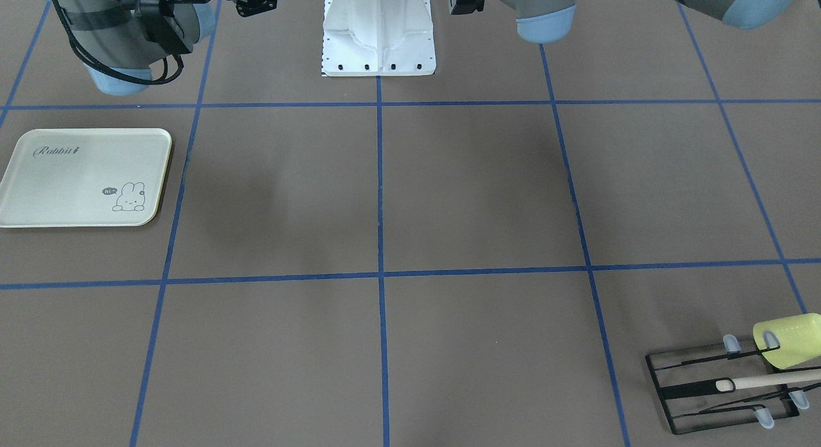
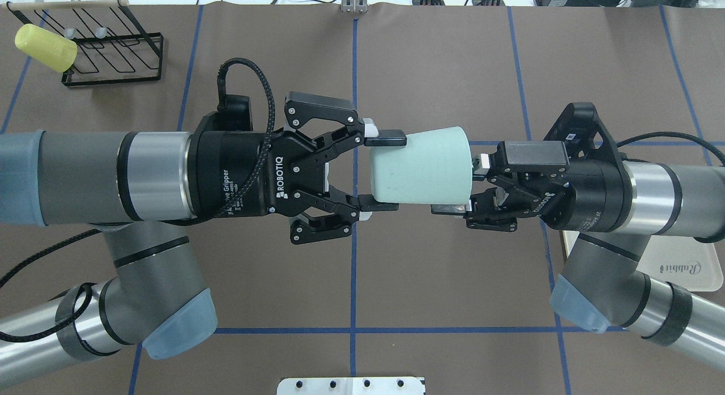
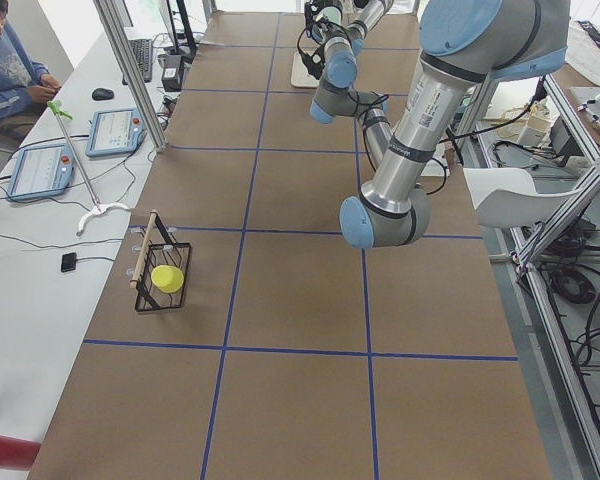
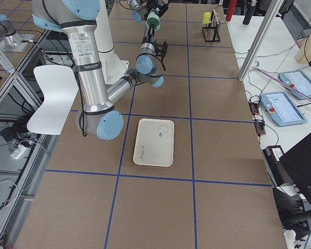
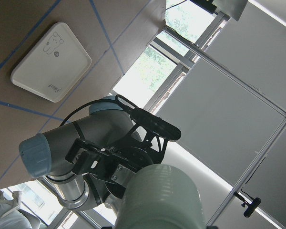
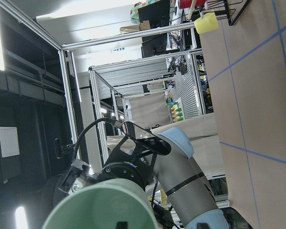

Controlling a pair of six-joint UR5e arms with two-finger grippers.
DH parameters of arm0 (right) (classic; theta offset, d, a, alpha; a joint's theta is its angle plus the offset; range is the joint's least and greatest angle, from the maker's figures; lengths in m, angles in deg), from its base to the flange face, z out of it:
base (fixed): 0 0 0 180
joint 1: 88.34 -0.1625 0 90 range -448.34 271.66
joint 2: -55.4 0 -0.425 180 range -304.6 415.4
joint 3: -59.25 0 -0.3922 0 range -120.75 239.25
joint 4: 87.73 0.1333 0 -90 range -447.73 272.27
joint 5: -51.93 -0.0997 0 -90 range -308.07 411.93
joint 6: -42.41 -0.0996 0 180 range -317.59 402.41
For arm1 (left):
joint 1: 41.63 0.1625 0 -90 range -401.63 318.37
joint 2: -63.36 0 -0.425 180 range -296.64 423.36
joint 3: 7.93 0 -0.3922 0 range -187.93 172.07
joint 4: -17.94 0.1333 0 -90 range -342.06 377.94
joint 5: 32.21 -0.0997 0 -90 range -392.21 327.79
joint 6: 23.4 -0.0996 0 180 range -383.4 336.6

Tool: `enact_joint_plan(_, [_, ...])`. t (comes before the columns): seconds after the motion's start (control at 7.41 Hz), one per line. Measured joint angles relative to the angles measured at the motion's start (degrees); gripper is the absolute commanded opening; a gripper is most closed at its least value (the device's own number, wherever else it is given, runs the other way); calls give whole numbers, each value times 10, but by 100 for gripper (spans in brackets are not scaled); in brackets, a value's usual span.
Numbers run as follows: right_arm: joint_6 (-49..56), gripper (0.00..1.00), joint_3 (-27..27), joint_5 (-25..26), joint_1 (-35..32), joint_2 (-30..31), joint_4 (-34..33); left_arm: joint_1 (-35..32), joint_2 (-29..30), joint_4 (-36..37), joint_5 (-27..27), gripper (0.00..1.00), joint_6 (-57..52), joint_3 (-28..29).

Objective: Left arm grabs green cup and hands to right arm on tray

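Note:
The green cup (image 2: 419, 165) lies on its side in mid-air between the two arms, above the table's middle. My left gripper (image 2: 385, 170) is shut on its narrow base end, one finger on each side. My right gripper (image 2: 461, 185) is closing on the wide rim end. The cup fills the bottom of the left wrist view (image 5: 162, 200) and of the right wrist view (image 6: 105, 210). The tray (image 1: 83, 177) lies flat and bare on the table on the right arm's side, partly hidden under that arm in the overhead view (image 2: 679, 264).
A black wire rack (image 2: 113, 43) stands at the far left corner with a yellow-green cup (image 2: 45, 47) hung on it and a wooden handle across it. The white robot base plate (image 1: 378, 30) is at the near middle edge.

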Motion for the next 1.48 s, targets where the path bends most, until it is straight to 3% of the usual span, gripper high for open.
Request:
enact_joint_plan(0.13, [0,0,1,-1,0,0,0,2,0,0,-1,64,-1,2])
enact_joint_plan(0.27, [0,0,1,-1,0,1,1,3,0,0,-1,100,-2,4])
enact_joint_plan(0.81, [0,0,-2,2,-2,6,2,-1,-11,3,-2,100,-60,1])
enact_joint_plan(1.21, [7,0,-9,17,-5,53,2,-36,-112,5,2,100,-111,-43])
enact_joint_plan(1.48, [66,0,-21,20,-17,112,1,-85,-161,21,4,100,-177,-45])
